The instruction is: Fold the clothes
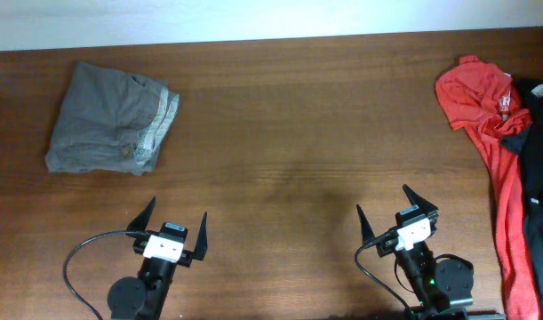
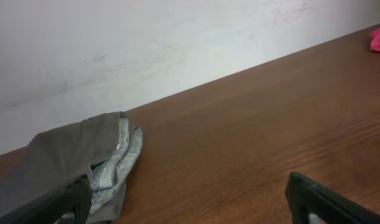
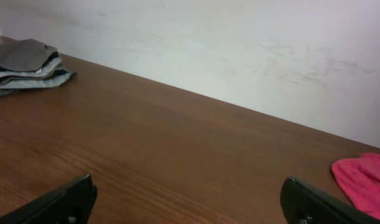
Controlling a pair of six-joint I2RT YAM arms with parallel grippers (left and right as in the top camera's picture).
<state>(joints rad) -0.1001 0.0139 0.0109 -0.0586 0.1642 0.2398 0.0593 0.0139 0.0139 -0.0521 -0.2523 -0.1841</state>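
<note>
Clothes (image 1: 542,151) lie bunched at three o'clock beside a red shirt (image 1: 471,93), likely awaiting folding. Left end effector (image 1: 175,213) and right end effector (image 1: 381,201) sit at six o'clock, spread wide, empty, ready to reach.

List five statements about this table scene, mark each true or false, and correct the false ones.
1. The left gripper and the right gripper both stand open and hold nothing. True.
2. The grey folded garment lies at the right edge of the table. False: it lies at the far left.
3. The red shirt lies at the table's right side. True.
4. The black T-shirt is spread flat in the middle of the table. False: it is bunched at the right edge, against the red shirt.
5. The right gripper touches the red shirt. False: bare wood lies between them.
</note>
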